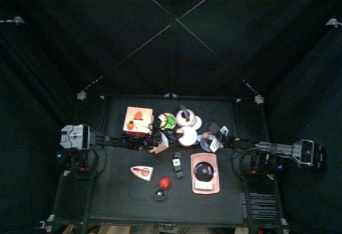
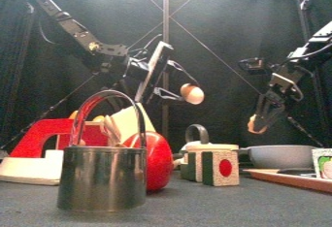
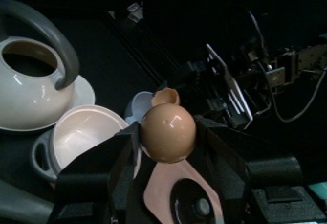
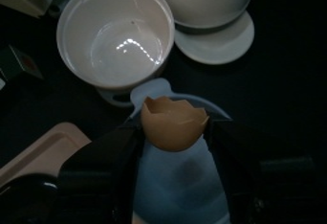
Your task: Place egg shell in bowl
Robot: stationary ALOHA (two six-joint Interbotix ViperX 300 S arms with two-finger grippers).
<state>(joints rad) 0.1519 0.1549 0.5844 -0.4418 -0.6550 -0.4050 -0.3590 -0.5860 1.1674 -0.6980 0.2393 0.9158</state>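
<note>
Tan half shell [image 4: 173,123], jagged rim, hollow

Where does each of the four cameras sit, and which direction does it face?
Top: high above, facing down at a slant on the table; both arms enter from the sides.
Front: at the table's edge, facing level; both arms hang behind the metal pot.
Left wrist: on the left arm, showing the left gripper holding an egg.
Right wrist: on the right arm, showing the right gripper holding an egg shell.
Both wrist views share the white bowl.
</note>
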